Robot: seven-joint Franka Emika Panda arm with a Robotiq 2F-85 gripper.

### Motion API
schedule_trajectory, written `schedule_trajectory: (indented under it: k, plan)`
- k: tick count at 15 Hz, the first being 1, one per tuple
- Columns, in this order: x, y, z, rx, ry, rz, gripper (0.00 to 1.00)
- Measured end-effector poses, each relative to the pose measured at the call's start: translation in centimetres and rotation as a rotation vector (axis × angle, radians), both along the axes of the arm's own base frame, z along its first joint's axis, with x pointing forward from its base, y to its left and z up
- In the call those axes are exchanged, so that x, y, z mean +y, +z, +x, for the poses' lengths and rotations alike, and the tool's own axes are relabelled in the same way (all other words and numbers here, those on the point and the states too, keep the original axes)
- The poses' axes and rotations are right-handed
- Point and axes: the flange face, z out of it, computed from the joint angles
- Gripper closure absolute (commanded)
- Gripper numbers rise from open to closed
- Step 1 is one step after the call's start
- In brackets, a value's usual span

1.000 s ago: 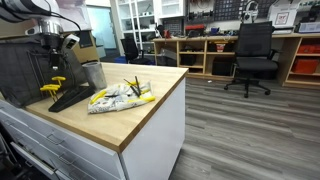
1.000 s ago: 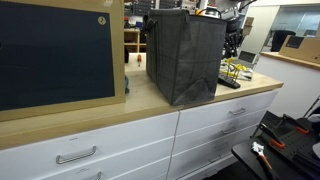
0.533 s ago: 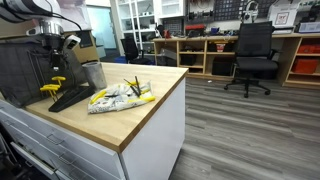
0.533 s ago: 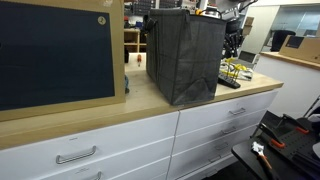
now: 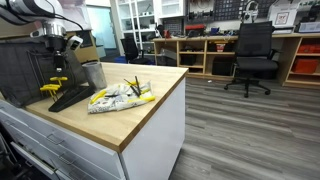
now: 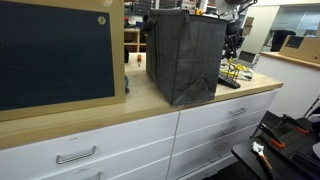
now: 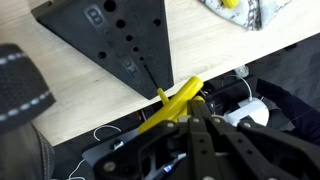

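In an exterior view the gripper (image 5: 50, 76) is hanging at the left edge much as a second ago, over the black block (image 5: 70, 98), while in the wrist view its fingers (image 7: 208, 135) are pinching the yellow tool (image 7: 172, 103) narrowly, just beside that block.

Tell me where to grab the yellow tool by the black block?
Probably mid-handle on the yellow tool, pinching its thin sides from above: it is a long slim bar at the corner of the black block, and both long sides look free.
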Motion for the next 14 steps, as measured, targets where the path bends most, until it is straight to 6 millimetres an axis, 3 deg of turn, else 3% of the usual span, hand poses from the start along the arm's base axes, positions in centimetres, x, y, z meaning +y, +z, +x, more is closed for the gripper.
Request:
schedule_trajectory:
  k: [9,14]
  plan:
    - [0.7,-0.4,0.4,-0.012,-0.029,0.013,1.0]
    - [0.9,1.9,1.1,-0.067,-0.161,0.057,1.0]
